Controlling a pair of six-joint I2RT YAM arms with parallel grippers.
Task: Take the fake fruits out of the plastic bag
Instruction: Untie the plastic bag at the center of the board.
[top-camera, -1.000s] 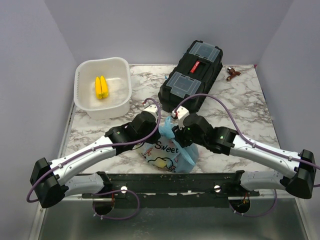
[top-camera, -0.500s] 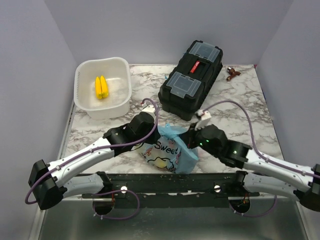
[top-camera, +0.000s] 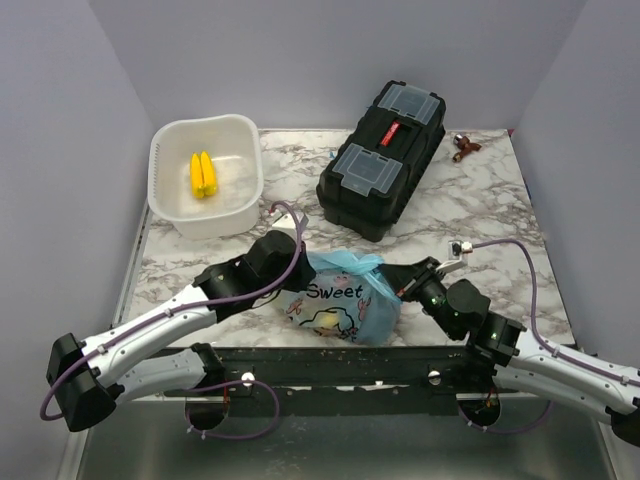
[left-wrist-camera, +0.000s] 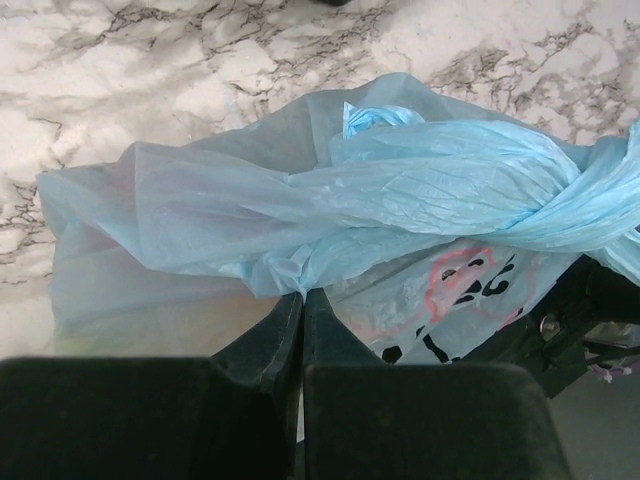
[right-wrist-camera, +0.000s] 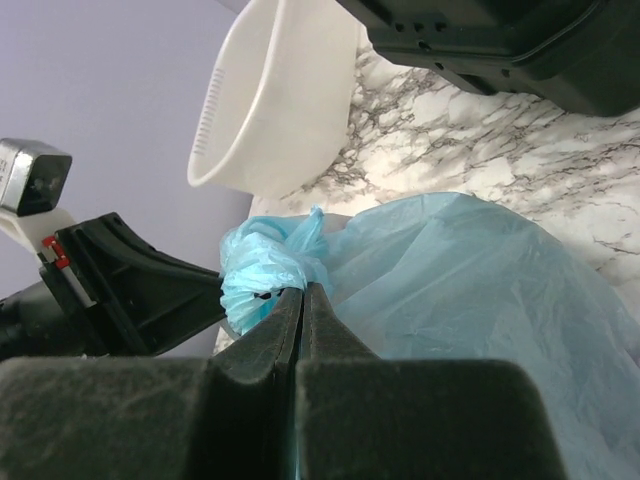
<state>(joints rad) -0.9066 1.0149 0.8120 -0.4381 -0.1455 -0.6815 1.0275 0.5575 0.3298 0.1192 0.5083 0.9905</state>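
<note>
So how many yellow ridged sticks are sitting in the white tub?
2: the yellow ridged sticks lie side by side, left of centre in the white tub at the far left. Nothing in the tub seems to hide another.

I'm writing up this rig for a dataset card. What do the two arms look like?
The left arm and right arm match: slim white links between chunky black joints, with a thin purple cable running along each and looping free near the wrist. The fingers are flat, matte black and unmarked.
</note>
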